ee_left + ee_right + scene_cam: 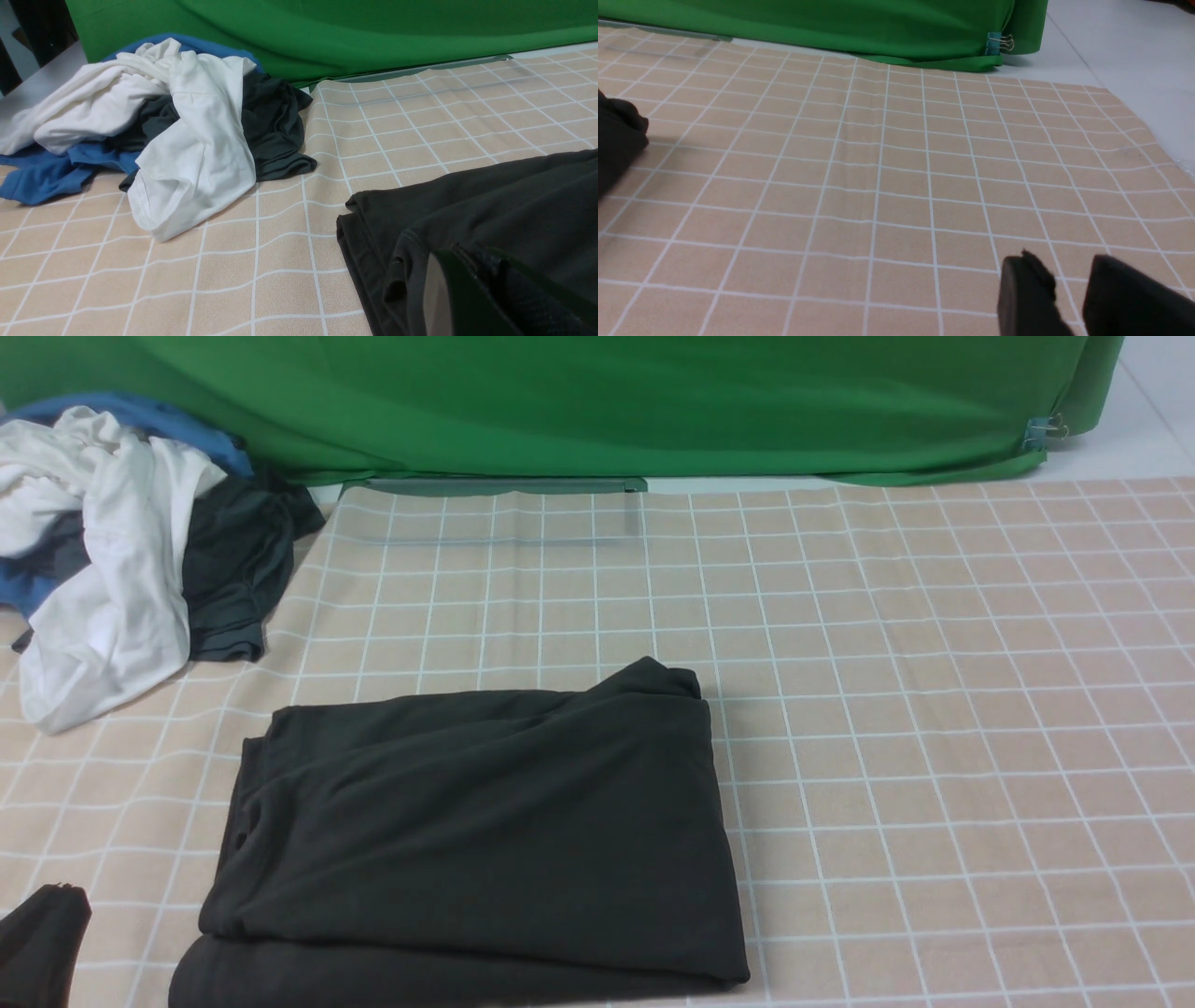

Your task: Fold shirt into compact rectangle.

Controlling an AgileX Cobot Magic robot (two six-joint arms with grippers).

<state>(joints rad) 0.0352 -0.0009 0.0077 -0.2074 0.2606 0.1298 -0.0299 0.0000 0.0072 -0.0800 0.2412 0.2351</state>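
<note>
The black shirt (485, 821) lies folded into a rough rectangle on the checked cloth, near the front and left of centre; its print and neck tag are hidden. The left wrist view shows its layered left edge (373, 233), and the right wrist view shows one corner (616, 135). My left gripper (42, 933) hovers at the front left, a little apart from the shirt's left edge. Its fingers (467, 261) are shut with nothing between them. My right gripper (1064, 270) hovers open and empty over bare cloth to the right of the shirt; it is out of the front view.
A heap of clothes lies at the back left: a white garment (103, 569), a dark grey one (238, 569) and a blue one (42, 177). A green backdrop (607, 401) hangs behind. The checked cloth (934, 709) ends at the right on a white surface (1134, 56).
</note>
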